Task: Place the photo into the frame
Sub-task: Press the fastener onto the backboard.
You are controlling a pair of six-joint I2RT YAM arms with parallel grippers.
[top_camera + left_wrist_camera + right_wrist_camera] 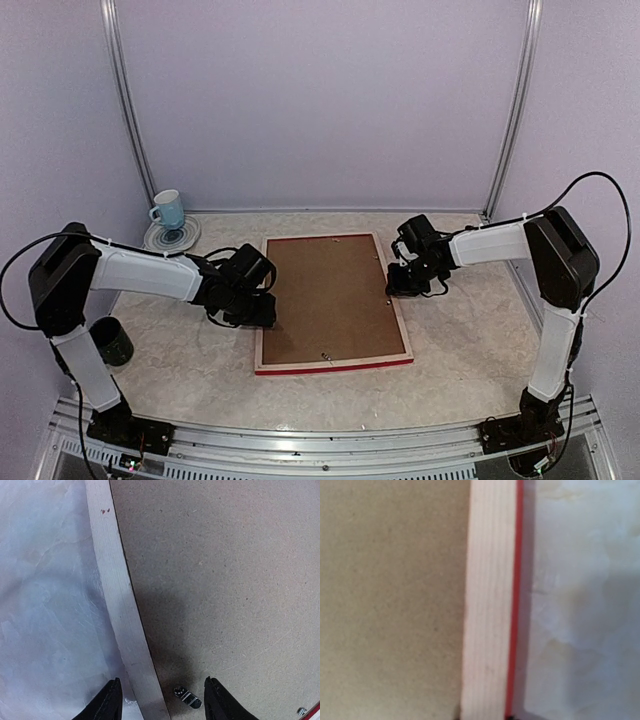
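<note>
Both fingers [111, 702] of our left gripper [162, 702] stand apart, clasping nothing, straddling the pale left bar of the frame [120, 610] beside a small metal clip [187, 697]. Our right gripper [403, 284] sits at the right bar; its fingers are slightly apart. Back up on the table [470, 340], the frame holds a brown backing board [330, 295]. A blue mug [168, 209] stands on a saucer [182, 240].

The frame [335, 362] is shown laid face down on the marbled desk [470, 340] between left claw [262, 315] and right claw [397, 285]; a saucer [186, 239] is set beyond the left claw, a dark cup [112, 340] well to its left.
</note>
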